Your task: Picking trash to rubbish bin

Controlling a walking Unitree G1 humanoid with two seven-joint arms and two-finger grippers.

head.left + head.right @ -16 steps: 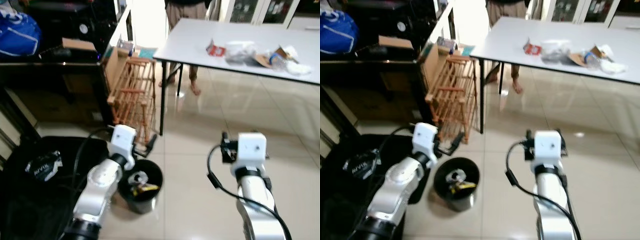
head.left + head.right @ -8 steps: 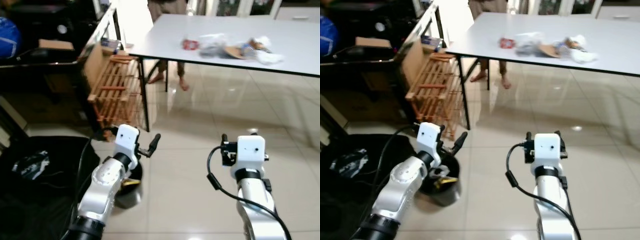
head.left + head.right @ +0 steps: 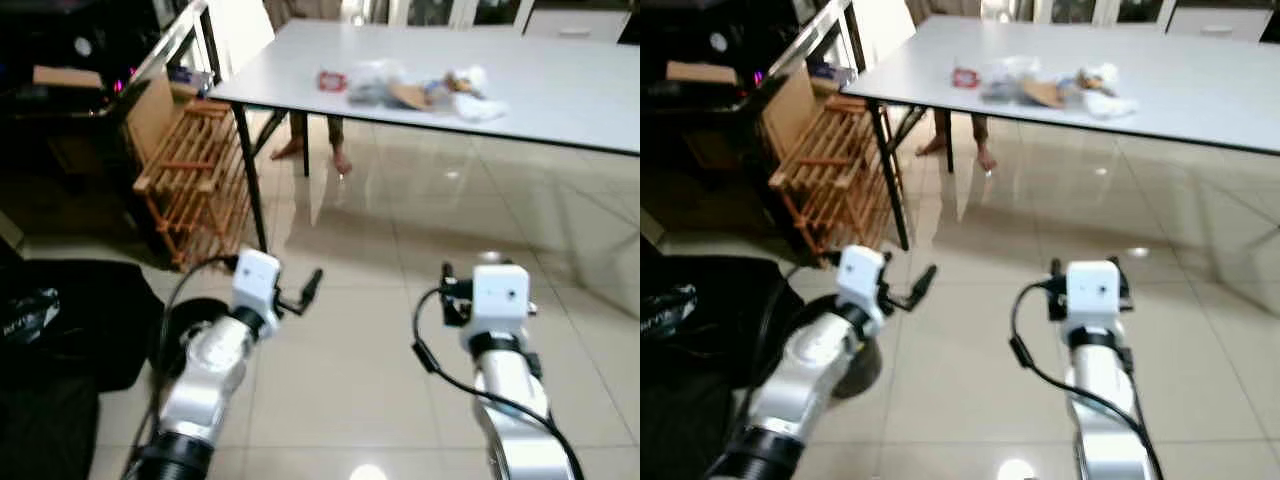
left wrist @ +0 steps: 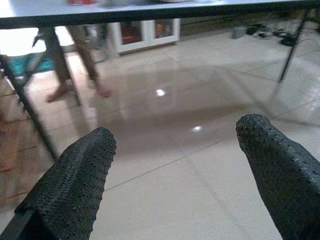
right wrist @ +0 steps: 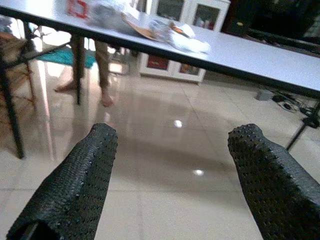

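Left gripper [image 4: 172, 165] and right gripper [image 5: 172, 165] — forward, fingers spread, empty.

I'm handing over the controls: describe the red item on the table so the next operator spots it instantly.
Start at the big white table across the tiled floor, ahead of both arms. A cluster of trash lies near its near edge. The red packet sits at the cluster's left end, the only red and white piece beside clear plastic, a brown scrap and white crumpled wrapping.

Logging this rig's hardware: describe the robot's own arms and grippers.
Both arms are silver, jointed tubes ending in white boxy wrist blocks, with a black cable looping beside each. The left gripper and right gripper each have two long black fingers with dimpled, rubbery pads.
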